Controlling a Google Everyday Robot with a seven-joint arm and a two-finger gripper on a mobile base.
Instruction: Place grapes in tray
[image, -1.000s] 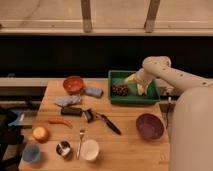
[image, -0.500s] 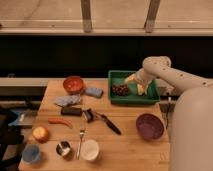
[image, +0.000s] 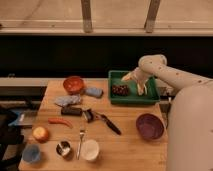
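Grapes (image: 120, 90) lie in left part of green tray (image: 131, 99), upper middle of frame, at back of desk (image: 130, 147). Tool (image: 131, 77) hangs over tray, just up and right of grapes. Tool open, not touching grapes. Yellow piece (image: 140, 87) in tray too, right of grapes. Purple bowl (image: 149, 125) lower right. Red bowl (image: 74, 84) left of tray. White cup (image: 90, 149) near bottom edge.

The gripper (image: 134, 80) sits over the tray (image: 114, 79), covering part of its right half; the grapes (image: 120, 90) inside the tray show only as one dark lump.
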